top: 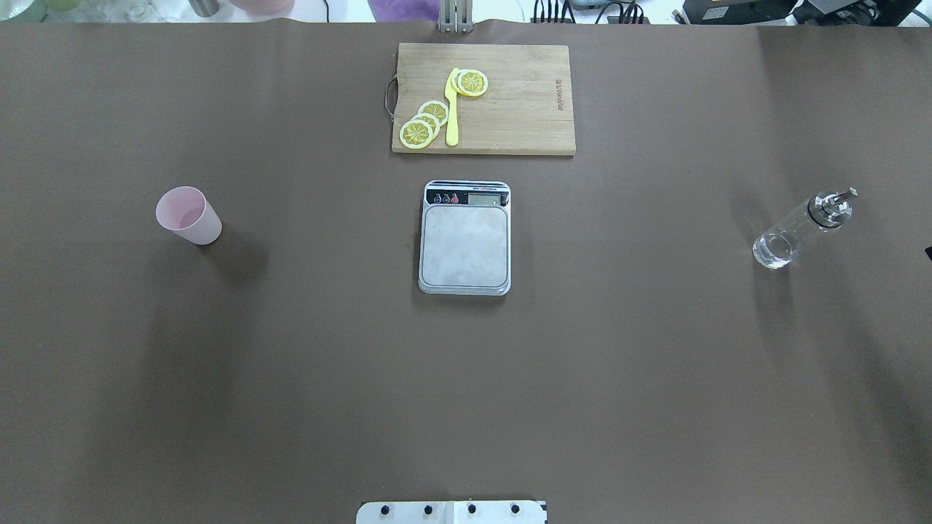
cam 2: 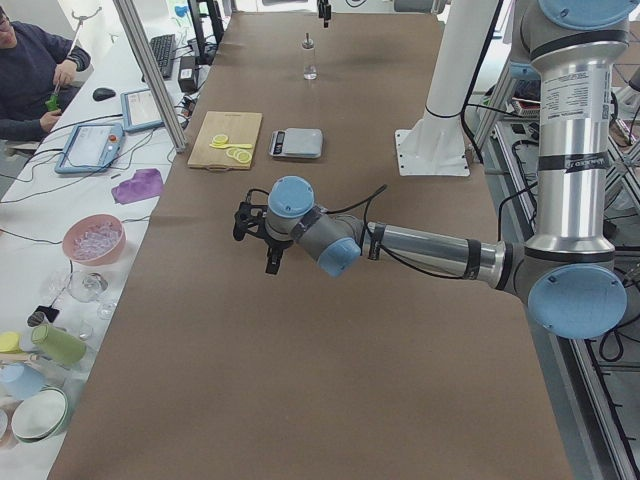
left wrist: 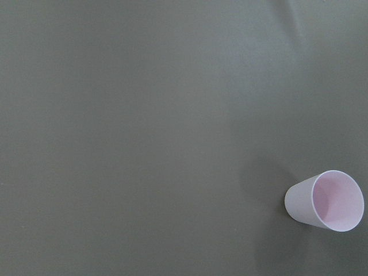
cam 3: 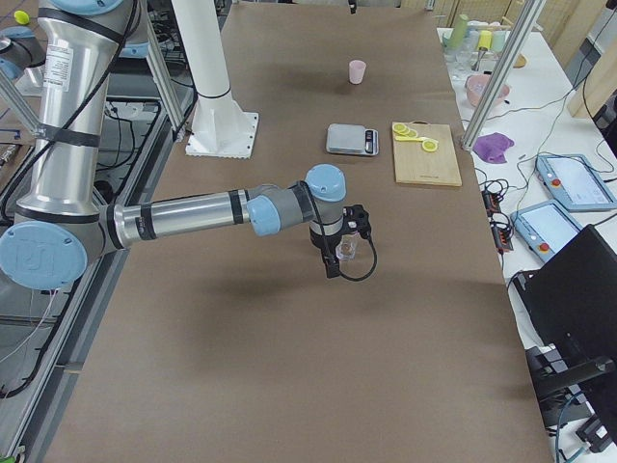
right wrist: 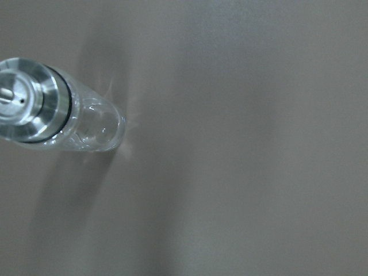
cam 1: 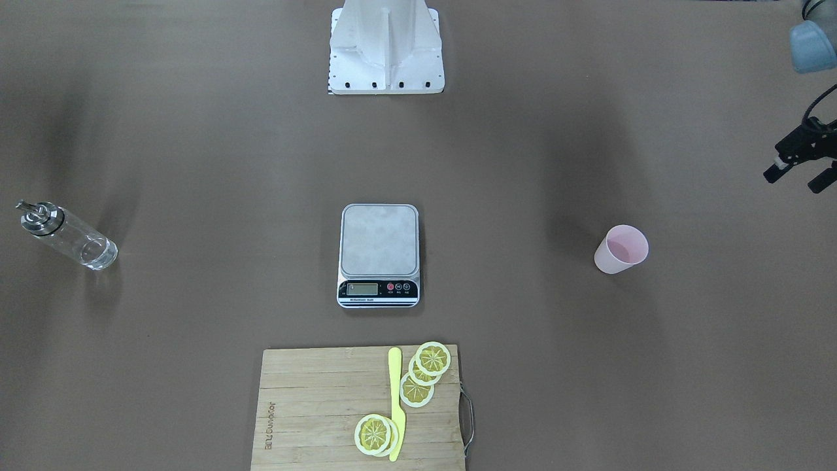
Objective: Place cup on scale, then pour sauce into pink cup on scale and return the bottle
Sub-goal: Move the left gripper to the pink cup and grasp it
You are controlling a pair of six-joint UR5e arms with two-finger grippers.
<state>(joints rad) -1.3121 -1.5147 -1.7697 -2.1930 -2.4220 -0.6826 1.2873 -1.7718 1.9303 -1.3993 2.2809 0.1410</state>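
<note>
1. Front-facing: the scale (cam 1: 379,252) sits mid-table (cam 1: 196,131). The cup (cam 1: 620,249) stands upright on the table, well apart from it. The bottle (cam 1: 68,235) stands far off on the other side. The left gripper (cam 1: 799,175) juts in at the frame edge near the cup, its arm cut off and its two black fingers apart.
2. Overhead: cup, scale and bottle lie in a row. A dark sliver at the edge beside the bottle is too small to identify.
3. Left side: the left arm (cam 2: 430,250) reaches high over the table. I cannot make out the cup.
4. Right side: the right gripper (cam 3: 344,253) hangs over the bottle, which shows only as a glassy glint. I cannot tell how its fingers stand.
5. Left wrist: the cup sits in the lower corner, mouth up.
6. Right wrist: the bottle's metal cap is blurred and cut off by the frame edge.
</note>
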